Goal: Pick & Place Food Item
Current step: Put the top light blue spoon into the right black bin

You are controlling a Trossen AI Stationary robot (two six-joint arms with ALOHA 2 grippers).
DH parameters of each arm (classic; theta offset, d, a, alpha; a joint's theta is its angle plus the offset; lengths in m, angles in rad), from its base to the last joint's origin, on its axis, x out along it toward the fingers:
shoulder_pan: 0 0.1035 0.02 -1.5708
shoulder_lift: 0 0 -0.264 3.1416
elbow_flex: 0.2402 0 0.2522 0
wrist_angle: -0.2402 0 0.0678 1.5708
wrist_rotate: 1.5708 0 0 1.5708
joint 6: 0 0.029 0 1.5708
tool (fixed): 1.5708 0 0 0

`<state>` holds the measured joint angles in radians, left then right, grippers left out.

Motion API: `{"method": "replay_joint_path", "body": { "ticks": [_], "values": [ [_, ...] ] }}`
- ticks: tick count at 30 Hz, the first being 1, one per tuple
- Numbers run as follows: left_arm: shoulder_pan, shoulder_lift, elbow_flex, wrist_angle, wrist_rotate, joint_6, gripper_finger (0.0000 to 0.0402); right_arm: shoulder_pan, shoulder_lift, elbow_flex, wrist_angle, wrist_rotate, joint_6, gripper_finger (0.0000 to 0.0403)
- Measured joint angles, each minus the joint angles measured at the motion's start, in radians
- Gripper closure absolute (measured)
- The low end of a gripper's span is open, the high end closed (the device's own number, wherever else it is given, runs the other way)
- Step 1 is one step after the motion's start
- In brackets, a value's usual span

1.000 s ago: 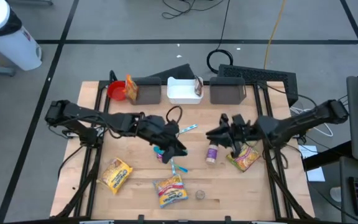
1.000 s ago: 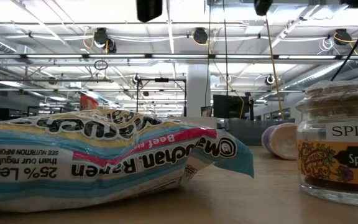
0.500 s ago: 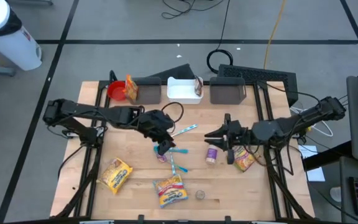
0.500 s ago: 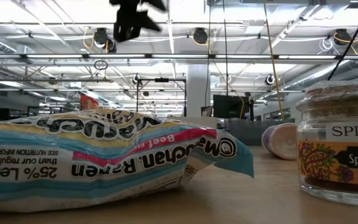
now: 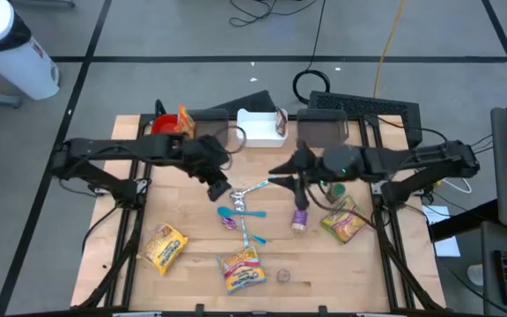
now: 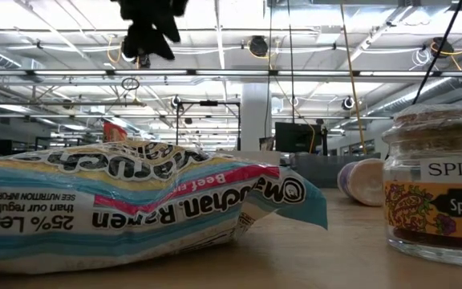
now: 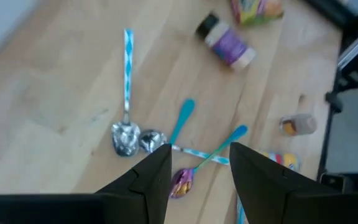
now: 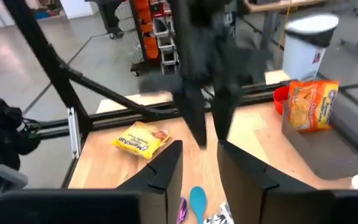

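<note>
Left gripper [image 7: 194, 163] fingers parted, holding nothing, above spoons [image 7: 127, 137]; right gripper [image 8: 199, 160] parted, empty

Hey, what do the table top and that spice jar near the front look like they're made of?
The table top looks like pale unfinished or lightly sealed wood; grain lines and plank seams show. The spice jar looks like clear glass or hard plastic, since brown contents show through glossy walls, with a printed paper label. Which one, I cannot tell.

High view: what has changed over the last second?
The left gripper pulled back from over the spoons toward the table's back-left, empty. The right gripper swung from beside the purple jar toward the back centre, also empty. Spoons, jar and ramen packets stayed put.
</note>
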<state>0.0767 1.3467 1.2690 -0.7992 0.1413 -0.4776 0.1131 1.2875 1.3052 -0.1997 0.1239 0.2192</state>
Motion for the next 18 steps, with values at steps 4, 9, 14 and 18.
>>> {"method": "replay_joint_path", "body": {
  "ticks": [4,9,14,18],
  "values": [
    [0.004,-0.118,0.000,-0.011,-0.056,-0.006,0.0231,-0.076,0.062,0.000,-0.013,-0.133,0.038,0.0273],
    [0.003,-0.248,0.000,-0.012,-0.105,-0.031,0.0231,-0.100,0.193,-0.001,0.008,-0.208,0.028,0.0243],
    [-0.007,-0.330,0.000,-0.013,-0.154,-0.054,0.0231,-0.102,0.326,-0.002,0.015,-0.208,-0.047,0.0229],
    [-0.029,-0.358,0.000,-0.013,-0.192,-0.053,0.0231,-0.109,0.401,-0.002,-0.007,-0.207,-0.155,0.0231]
  ]
}}
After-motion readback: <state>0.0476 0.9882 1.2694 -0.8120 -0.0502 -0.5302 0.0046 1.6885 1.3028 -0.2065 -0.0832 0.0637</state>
